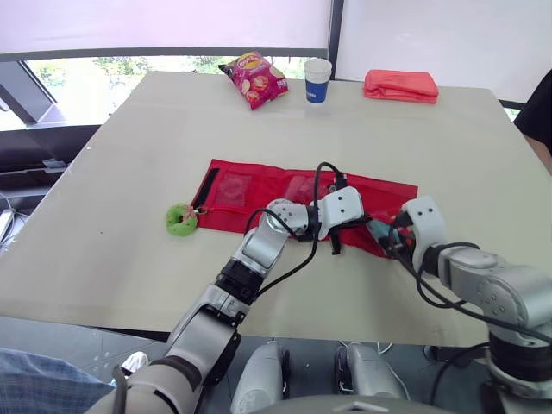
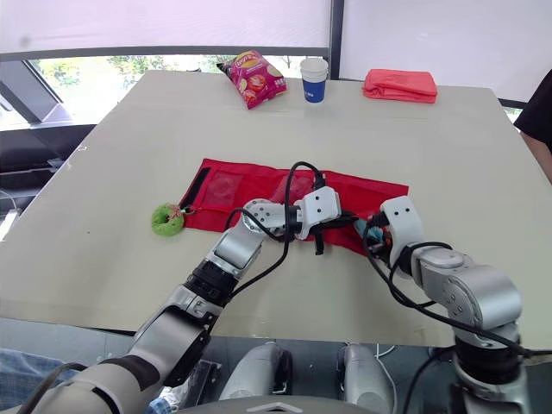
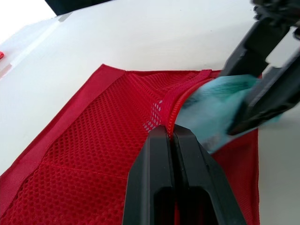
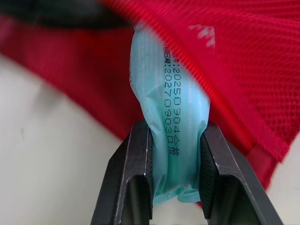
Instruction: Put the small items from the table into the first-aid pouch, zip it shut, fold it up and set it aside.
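Observation:
The red first-aid pouch lies unfolded and flat in the middle of the table. My left gripper is shut on the zipper edge of its red mesh pocket, near the pouch's right end. My right gripper is shut on a light blue packet with printed date digits. The packet's far end lies under the mesh at the pocket mouth. In the head views the two grippers meet at the pouch's right end. A green round item lies on the table by the pouch's left end.
At the table's far side lie a pink snack bag, a blue and white paper cup and a folded red pouch. A person's dark sleeve shows at the right edge. The table's front edge is close to my arms.

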Action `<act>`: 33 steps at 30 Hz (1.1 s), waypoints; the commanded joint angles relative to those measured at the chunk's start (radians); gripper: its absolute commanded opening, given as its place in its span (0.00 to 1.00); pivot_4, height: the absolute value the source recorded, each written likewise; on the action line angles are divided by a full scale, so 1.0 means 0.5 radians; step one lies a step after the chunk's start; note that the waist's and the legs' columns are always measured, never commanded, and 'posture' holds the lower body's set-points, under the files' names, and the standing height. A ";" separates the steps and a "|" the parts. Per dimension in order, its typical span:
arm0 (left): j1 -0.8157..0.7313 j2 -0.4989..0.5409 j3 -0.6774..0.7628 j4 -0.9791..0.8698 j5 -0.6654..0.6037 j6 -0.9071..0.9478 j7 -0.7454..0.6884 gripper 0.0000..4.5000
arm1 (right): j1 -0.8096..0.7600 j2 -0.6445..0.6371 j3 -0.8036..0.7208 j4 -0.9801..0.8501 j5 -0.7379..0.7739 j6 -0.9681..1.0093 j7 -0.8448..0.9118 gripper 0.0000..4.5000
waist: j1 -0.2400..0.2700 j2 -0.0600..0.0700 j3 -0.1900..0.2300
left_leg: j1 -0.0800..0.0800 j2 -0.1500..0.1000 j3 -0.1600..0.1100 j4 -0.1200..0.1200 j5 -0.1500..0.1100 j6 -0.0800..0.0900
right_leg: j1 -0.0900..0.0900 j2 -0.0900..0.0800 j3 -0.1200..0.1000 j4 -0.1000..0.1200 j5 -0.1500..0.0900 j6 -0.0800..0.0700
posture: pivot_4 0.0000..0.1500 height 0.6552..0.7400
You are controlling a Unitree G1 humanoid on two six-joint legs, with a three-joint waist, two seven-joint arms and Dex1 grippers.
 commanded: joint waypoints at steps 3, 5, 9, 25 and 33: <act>-0.002 -0.043 -0.055 -0.098 -0.036 -0.012 -0.034 0.00 | -0.160 0.361 -0.128 0.050 -0.177 -0.065 -0.245 0.25 | 0.001 0.001 0.000 | 0.000 0.000 0.000 0.000 0.000 0.000 | -0.001 0.000 0.000 0.000 0.000 0.000 | 1.00 1.00; 0.000 -0.058 -0.071 -0.099 -0.038 -0.012 -0.044 0.00 | -0.193 0.495 -0.163 0.104 -0.245 -0.142 -0.348 0.25 | -0.005 0.001 0.000 | 0.000 -0.001 0.001 0.000 0.000 0.000 | -0.001 -0.001 0.000 0.000 0.002 -0.004 | 1.00 1.00; 0.003 -0.065 -0.081 -0.102 -0.037 -0.012 -0.053 0.00 | -0.194 0.612 -0.181 0.166 -0.385 -0.317 -0.479 0.25 | -0.010 0.002 0.000 | 0.000 0.000 0.001 -0.002 0.000 0.000 | -0.002 0.001 0.000 0.001 -0.001 0.001 | 1.00 1.00; -0.203 -0.149 0.005 0.335 0.012 -0.120 0.139 0.00 | 0.025 0.092 -0.060 -0.213 -0.222 0.002 -0.059 0.88 | -0.006 0.004 0.000 | -0.002 -0.002 0.001 -0.003 0.000 0.000 | -0.002 -0.001 0.002 -0.005 -0.001 0.001 | 1.00 1.00; -0.289 -0.213 -0.026 0.526 -0.018 -0.232 0.199 0.00 | 0.095 -0.072 -0.084 -0.267 -0.193 0.010 0.100 0.88 | -0.022 0.004 0.000 | -0.001 0.001 -0.002 -0.005 0.000 0.000 | -0.003 0.003 0.001 -0.005 -0.002 0.001 | 1.00 1.00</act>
